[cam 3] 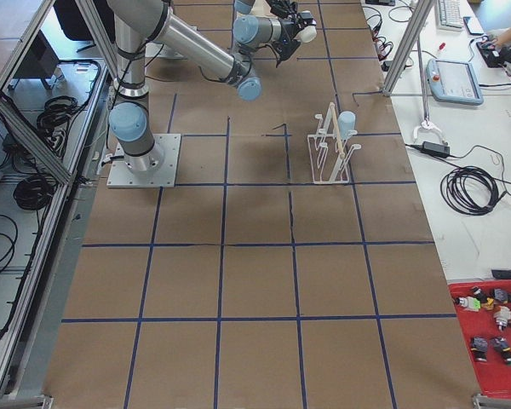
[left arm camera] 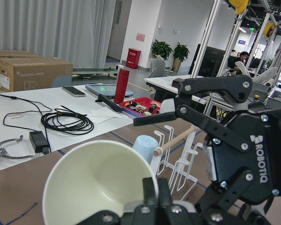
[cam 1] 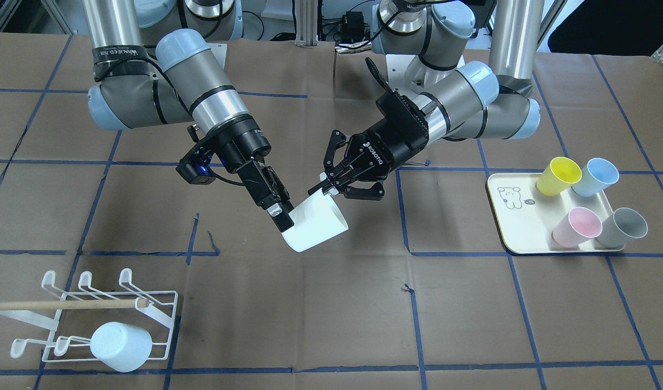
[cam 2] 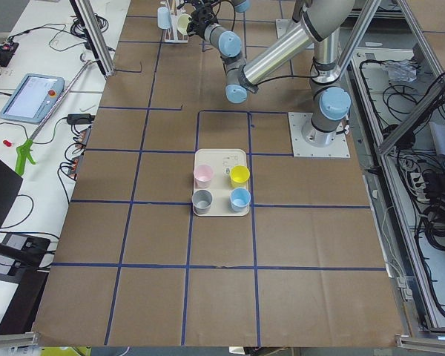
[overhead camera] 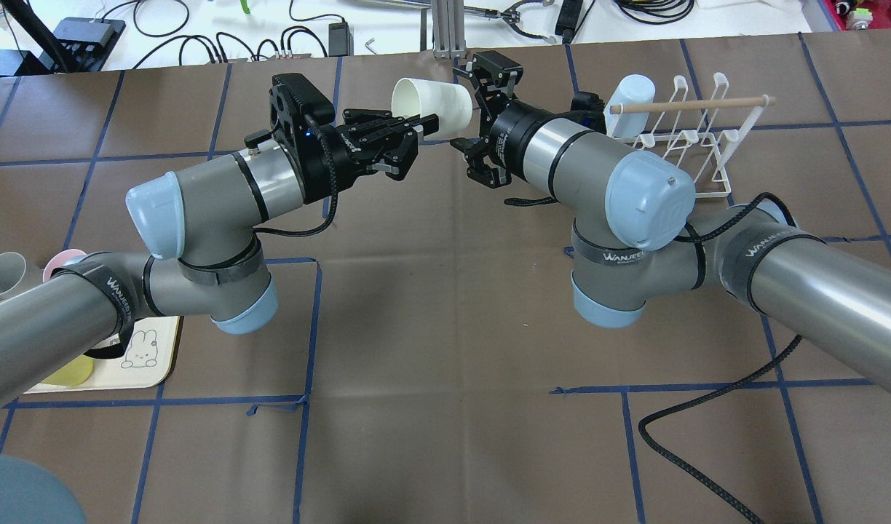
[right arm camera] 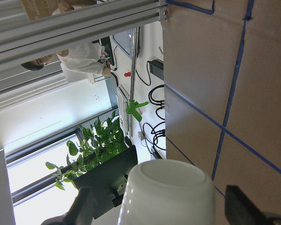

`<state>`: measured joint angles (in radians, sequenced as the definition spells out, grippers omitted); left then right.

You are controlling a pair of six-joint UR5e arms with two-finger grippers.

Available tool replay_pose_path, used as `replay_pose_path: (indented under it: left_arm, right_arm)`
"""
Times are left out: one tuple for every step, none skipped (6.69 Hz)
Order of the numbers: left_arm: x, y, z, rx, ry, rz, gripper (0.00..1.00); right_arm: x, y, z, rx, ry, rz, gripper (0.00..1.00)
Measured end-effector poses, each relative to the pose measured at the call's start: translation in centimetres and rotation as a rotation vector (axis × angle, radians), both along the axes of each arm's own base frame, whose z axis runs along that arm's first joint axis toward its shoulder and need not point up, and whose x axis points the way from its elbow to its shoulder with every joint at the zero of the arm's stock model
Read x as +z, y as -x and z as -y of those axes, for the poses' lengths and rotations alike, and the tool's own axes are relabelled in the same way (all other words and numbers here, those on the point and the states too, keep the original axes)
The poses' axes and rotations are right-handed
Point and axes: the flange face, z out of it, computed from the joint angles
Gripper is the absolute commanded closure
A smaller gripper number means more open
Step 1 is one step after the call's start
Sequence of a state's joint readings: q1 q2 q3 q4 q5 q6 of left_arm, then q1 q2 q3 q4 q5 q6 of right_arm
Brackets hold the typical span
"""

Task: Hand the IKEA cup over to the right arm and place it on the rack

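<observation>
The left gripper [cam 1: 327, 187] is clenched on the rim of the white cup [cam 1: 318, 222], one finger inside the mouth and the other outside. It holds the cup in the air over the middle of the table, tipped almost onto its side with the closed bottom turned toward the other arm. That pose looks deliberate, since it leaves the bottom end free for a second grip. The right gripper [cam 1: 281, 215] is spread wide around that end, a finger on either side. Its wrist view shows a gap between each finger and the cup wall, so it has no hold yet and the left carries all the weight. I judge the handover to be just short of the squeeze, and the left should not let go until the right has closed. The rack [cam 1: 88, 304] stands well apart on the robot's right side of the table, with a pale blue cup [cam 1: 120, 346] hung on one prong and other prongs free. On the opposite side a cream tray [cam 1: 526, 222] carries four more cups. The table [cam 1: 331, 314] is covered in brown paper squared off with blue tape [cam 1: 461, 253]. Beyond it, the left wrist view shows a white bench with a coil of black cable [left arm camera: 67, 123] and a red bottle [left arm camera: 122, 86], then an open workshop with potted plants [left arm camera: 171, 49]
</observation>
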<state>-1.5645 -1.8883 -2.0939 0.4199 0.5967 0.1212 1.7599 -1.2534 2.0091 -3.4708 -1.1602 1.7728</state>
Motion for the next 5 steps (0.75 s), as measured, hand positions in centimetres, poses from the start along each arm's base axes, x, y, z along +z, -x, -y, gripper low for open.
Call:
replay_pose_path:
  left_arm:
    - [0.0,0.0,0.0,0.0,0.0,0.0,0.95]
    - [0.0,0.0,0.0,0.001,0.0,0.0,0.94]
    - [0.0,0.0,0.0,0.001,-0.001,-0.001,0.94]
    - [0.0,0.0,0.0,0.0,-0.002,-0.001,0.94]
    - [0.0,0.0,0.0,0.0,-0.003,-0.002,0.94]
  right_arm:
    - [0.0,-0.2,0.7,0.002,-0.001,0.0,0.0]
    - [0.1,-0.4,1.4,0.004,-0.006,-0.001,0.0]
    - [0.0,-0.6,1.9,0.006,-0.009,-0.002,0.0]
    - [-0.3,-0.8,2.1,0.01,-0.013,-0.004,0.0]
    - [-0.5,-1.3,2.1,0.017,-0.018,-0.004,0.0]
